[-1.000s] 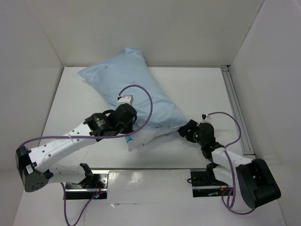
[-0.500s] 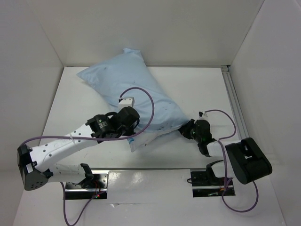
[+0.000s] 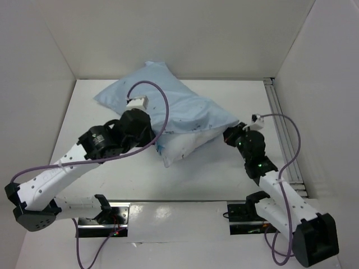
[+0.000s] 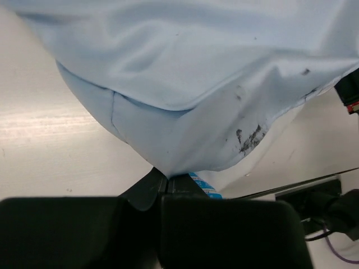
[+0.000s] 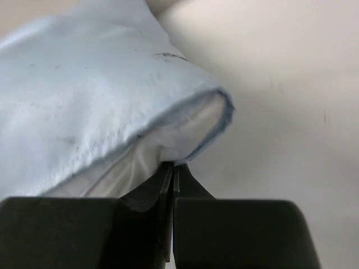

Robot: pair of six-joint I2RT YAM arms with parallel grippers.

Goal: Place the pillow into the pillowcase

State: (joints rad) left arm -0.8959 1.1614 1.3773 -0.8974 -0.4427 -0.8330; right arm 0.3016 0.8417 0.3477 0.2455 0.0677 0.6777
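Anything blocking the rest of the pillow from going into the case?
Nothing visible. The pillow has its white end poking out of the pillowcase mouth, with no other object at the opening. The left gripper pinches a fold of the pillowcase; the right gripper pinches the hem at the mouth.

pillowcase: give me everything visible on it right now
The pillowcase is thin, wrinkled light-blue fabric with small dark specks and a dark smudge near one edge. It lies diagonally across the far half of the table, plump over most of the white pillow, whose near end sticks out of the opening. The left gripper pinches a fold on its near edge; the right gripper pinches the stitched hem at the open corner.
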